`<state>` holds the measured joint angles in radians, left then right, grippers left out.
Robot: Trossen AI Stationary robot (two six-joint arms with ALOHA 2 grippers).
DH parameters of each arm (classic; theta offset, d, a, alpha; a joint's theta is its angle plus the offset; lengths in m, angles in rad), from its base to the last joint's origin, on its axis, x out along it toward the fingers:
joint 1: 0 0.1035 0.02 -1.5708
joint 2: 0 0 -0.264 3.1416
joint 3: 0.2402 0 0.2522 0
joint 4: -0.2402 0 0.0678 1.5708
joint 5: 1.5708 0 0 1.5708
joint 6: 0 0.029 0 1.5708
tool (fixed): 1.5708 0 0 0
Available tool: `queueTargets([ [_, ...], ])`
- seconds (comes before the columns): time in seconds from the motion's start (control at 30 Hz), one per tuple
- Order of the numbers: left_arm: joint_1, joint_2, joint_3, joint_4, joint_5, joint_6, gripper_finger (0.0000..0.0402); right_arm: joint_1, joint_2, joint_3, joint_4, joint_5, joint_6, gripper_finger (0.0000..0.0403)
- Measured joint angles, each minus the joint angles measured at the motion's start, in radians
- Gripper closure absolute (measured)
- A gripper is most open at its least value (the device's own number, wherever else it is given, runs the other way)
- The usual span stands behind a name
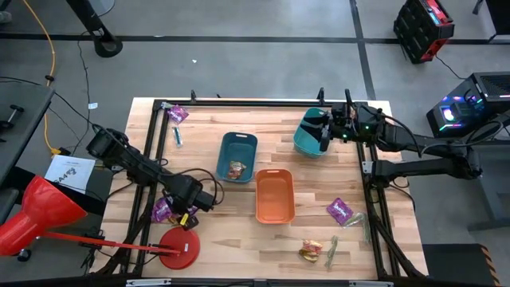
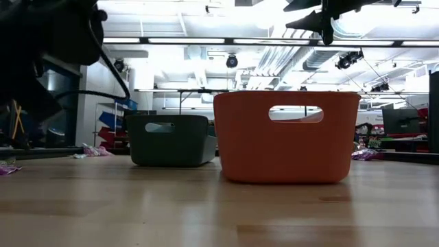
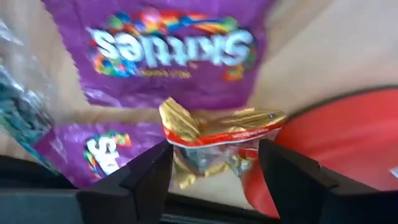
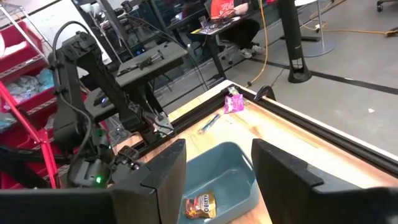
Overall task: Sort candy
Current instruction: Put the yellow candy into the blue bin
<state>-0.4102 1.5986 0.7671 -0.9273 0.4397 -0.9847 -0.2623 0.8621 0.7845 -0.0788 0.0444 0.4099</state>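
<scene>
My left gripper [image 1: 189, 215] is low at the table's near left, shut on a gold-and-red wrapped candy [image 3: 211, 134]. Two purple packets [image 3: 174, 43] [image 3: 99, 149] lie flat just beyond it, next to a red disc [image 3: 348, 143]. My right gripper [image 1: 328, 131] is open at the far right, beside a tilted teal bin [image 1: 309, 135]. Whether it touches that bin does not show. Its wrist view has nothing between the fingers [image 4: 217, 168]. A second teal bin [image 1: 225, 151] holds a brown-gold candy [image 4: 200, 205]. An orange bin [image 1: 275, 172] stands at mid-table. My left gripper pinches the gold-and-red candy between its two fingers [image 3: 155, 171], one on each side of the clear lower body of the wrapper [image 3: 186, 155]. The crumpled gold top [image 3: 180, 121] stands above the fingers. Whether the candy is off the table does not show.
More candy lies loose: a purple packet [image 1: 339, 210], a gold wrapper [image 1: 309, 253] and a green stick [image 1: 332, 249] at the near right, and a purple packet [image 1: 177, 114] and a green stick [image 1: 177, 137] at the far left. A dark frame [image 1: 263, 104] borders the table.
</scene>
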Motion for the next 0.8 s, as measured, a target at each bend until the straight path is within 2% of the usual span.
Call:
queueTargets([
  [0.07,-0.003,-0.001,-0.021,0.016,-0.007,0.010,0.0186,0.000,0.000,0.000,0.000,0.001,0.000,0.0226],
  [0.13,-0.003,-0.001,-0.038,0.003,-0.007,0.027,0.0216,0.000,0.000,0.000,0.000,0.004,-0.001,0.0226],
  [0.2,-0.002,-0.008,-0.040,-0.033,-0.009,0.044,0.0267,0.000,0.000,0.000,0.000,0.004,-0.012,0.0226],
  [0.3,0.009,-0.058,-0.002,-0.099,-0.015,0.056,0.0367,0.000,0.000,0.000,0.000,0.009,-0.018,0.0226],
  [0.33,0.014,-0.089,0.018,-0.118,-0.016,0.052,0.0381,0.000,0.000,0.000,0.000,0.011,-0.018,0.0226],
  [0.43,0.036,-0.190,0.098,-0.187,-0.071,0.046,0.0368,-0.002,0.000,0.000,0.001,0.015,-0.018,0.0226],
  [0.53,0.082,-0.285,0.182,-0.210,-0.225,0.057,0.0360,-0.014,0.000,0.000,0.007,0.018,-0.018,0.0226],
  [0.67,0.190,-0.362,0.238,-0.018,-0.501,0.139,0.0372,-0.044,0.000,0.000,0.026,0.019,-0.018,0.0226],
  [0.73,0.264,-0.369,0.238,0.136,-0.585,0.223,0.0378,-0.057,0.000,0.000,0.038,0.019,-0.018,0.0226],
  [0.8,0.342,-0.343,0.238,0.271,-0.615,0.322,0.0379,-0.066,0.000,0.000,0.044,0.019,-0.018,0.0226],
])
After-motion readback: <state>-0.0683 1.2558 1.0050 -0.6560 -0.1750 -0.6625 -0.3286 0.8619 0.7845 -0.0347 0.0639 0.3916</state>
